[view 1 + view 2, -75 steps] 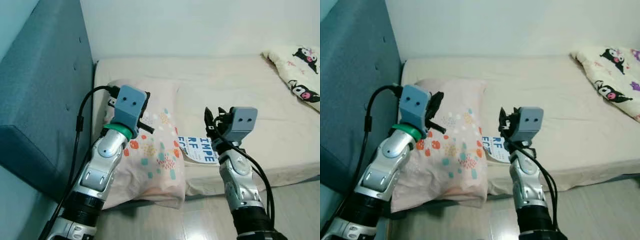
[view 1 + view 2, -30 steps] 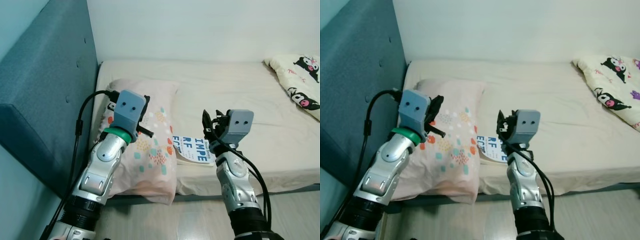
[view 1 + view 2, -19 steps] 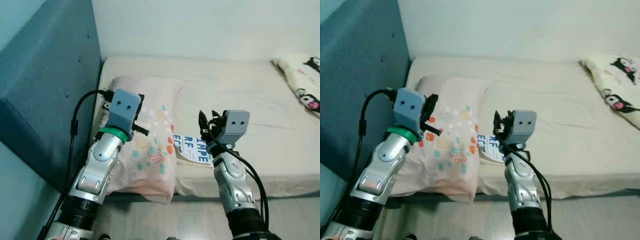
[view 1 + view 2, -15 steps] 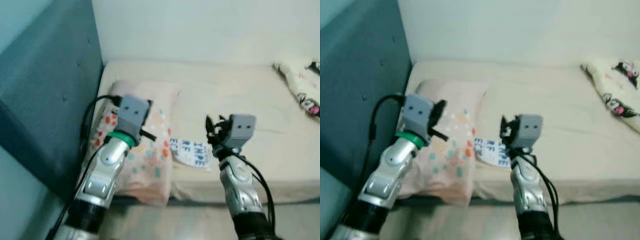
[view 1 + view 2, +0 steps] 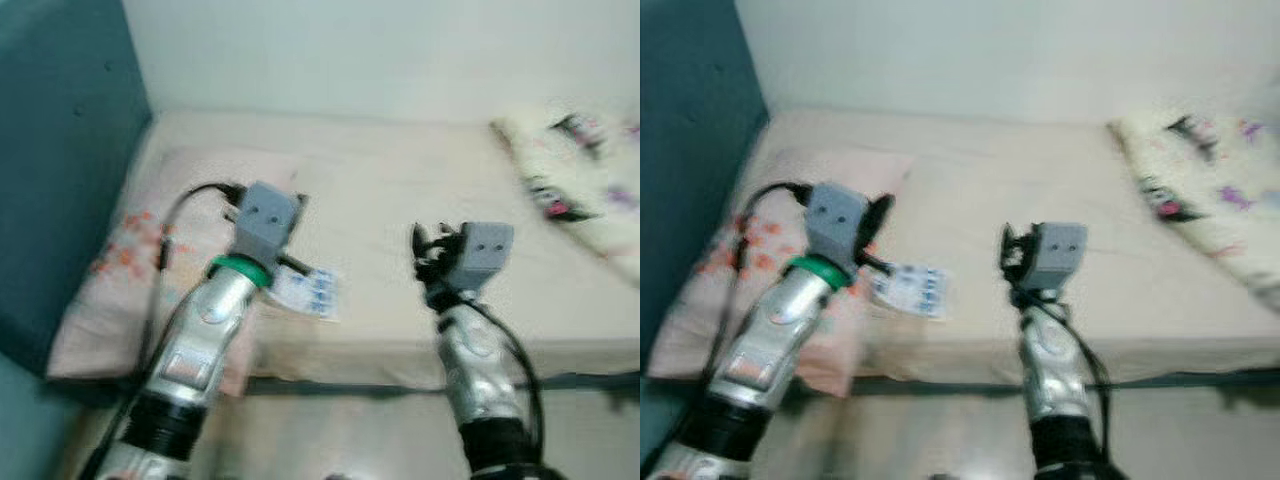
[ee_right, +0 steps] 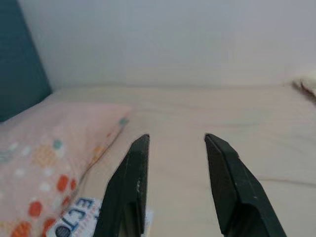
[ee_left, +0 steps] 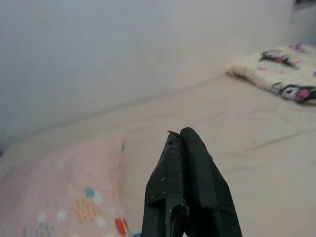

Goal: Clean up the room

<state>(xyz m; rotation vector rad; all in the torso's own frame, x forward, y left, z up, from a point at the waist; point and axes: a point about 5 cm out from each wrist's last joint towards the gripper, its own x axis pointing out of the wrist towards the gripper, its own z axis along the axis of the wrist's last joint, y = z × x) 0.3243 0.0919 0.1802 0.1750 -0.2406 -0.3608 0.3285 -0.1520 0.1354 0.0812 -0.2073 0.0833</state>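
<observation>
At the bedside: head views are motion-blurred; both arms are raised in front of a bed [image 5: 400, 200] with a beige sheet.

Bed: it runs across the view, against a pale wall [image 5: 350, 50], with a dark teal headboard [image 5: 50, 150] at the robot's left.

Pillow: a pink pillow [image 5: 110, 270] with orange and teal spots lies at the headboard end of the bed; its near corner hangs toward the bed's front edge.

Book: a white booklet with blue lettering [image 5: 910, 288] lies flat on the sheet near the front edge, just beside the pillow. In the right wrist view its corner [image 6: 74, 224] shows the letters "EC" and touches the pillow's edge.

Blanket: a cream blanket with black and pink cartoon figures [image 5: 1200, 190] is bunched at the far right end of the bed, well apart from the book.

Left gripper: the left gripper [image 7: 183, 143] is held above the pillow's right side, close to the book. Its two black fingers are pressed together with nothing between them, as the left wrist view shows.

Right gripper: the right gripper [image 6: 173, 148] is held over the front edge of the bed, to the right of the book and apart from it. Its fingers [image 6: 133, 168] stand apart with bare sheet visible between them; nothing is held.

Floor: a pale floor [image 5: 350, 440] lies below the bed's front edge; detail is blurred.
</observation>
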